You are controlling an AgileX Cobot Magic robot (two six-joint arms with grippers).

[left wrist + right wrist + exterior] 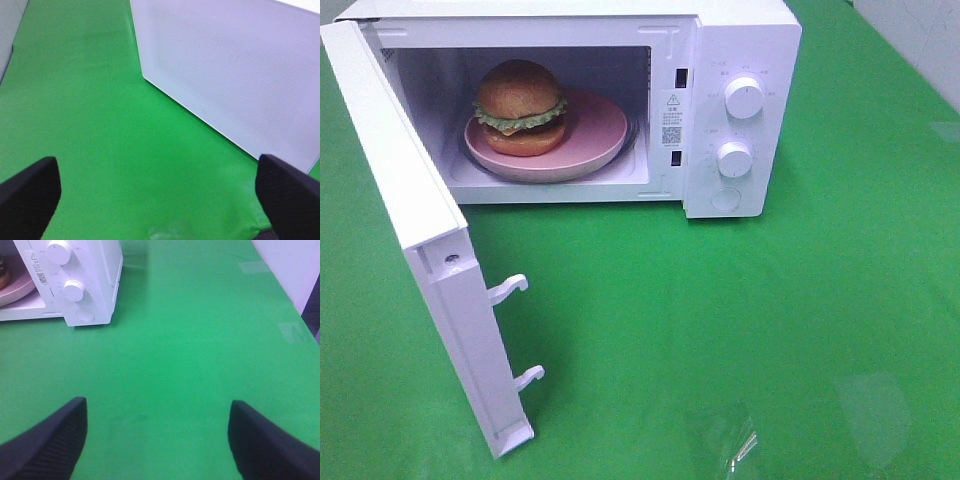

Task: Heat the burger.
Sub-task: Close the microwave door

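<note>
My left gripper [159, 200] faced the microwave door [225, 65], jaws apart and empty. My right gripper [157, 440] hovered likewise over the worktop [200, 340].

The round burger with golden-brown bun [520, 105] sits on the round pink plate [598, 132], inside the white box-shaped microwave oven [750, 50] at the rear of the green cloth-covered surface [720, 320]; its white hinged door [425, 265] stands swung out leftward, toward the front
</note>
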